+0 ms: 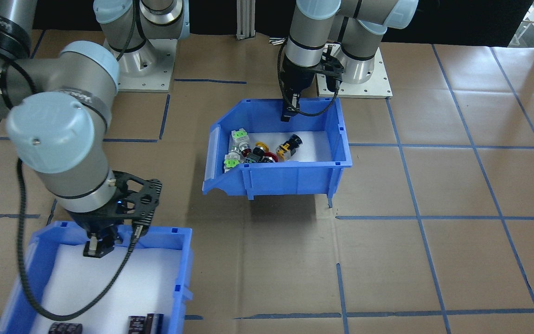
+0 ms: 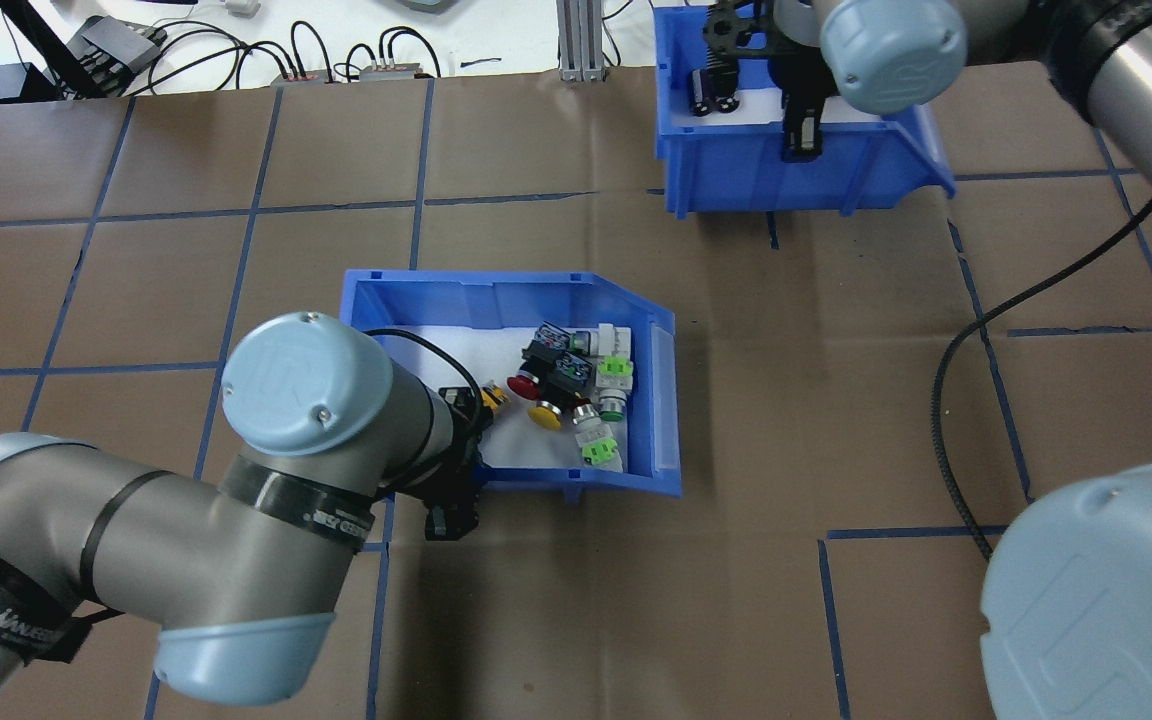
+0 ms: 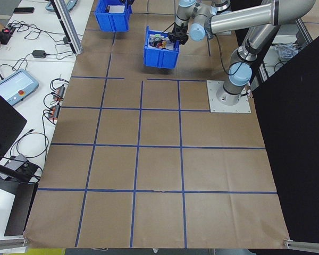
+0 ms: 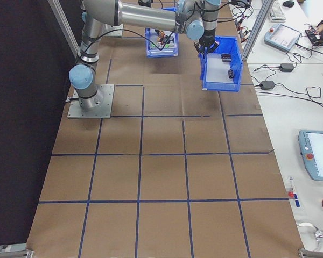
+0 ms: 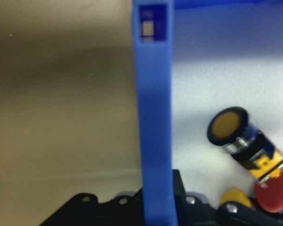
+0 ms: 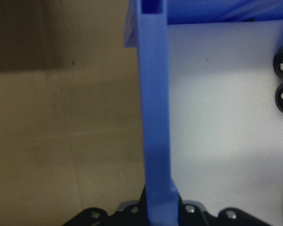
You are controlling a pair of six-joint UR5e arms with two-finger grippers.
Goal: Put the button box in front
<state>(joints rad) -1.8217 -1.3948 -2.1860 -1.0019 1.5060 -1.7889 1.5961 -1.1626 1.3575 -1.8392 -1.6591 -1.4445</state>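
Observation:
The button box (image 1: 295,174) is a blue bin with a white liner, holding green, red, yellow and black push buttons (image 1: 257,150). It hangs slightly tilted above the table's middle, with a shadow under it. My left gripper (image 1: 288,112) is shut on its wall on the robot's side. In the left wrist view that blue wall (image 5: 153,117) runs between the jaws, with a yellow button (image 5: 228,125) beside it. From overhead, the box (image 2: 496,290) is left of centre. My right gripper (image 1: 93,248) is shut on the wall of the other blue bin (image 1: 174,241).
The other blue bin (image 2: 766,180) holds a few black cylinders (image 2: 714,90) and hangs above the table near its far edge on my right side. Brown paper with blue tape lines (image 1: 415,199) covers the table. Cables and devices (image 2: 336,60) lie beyond the far edge.

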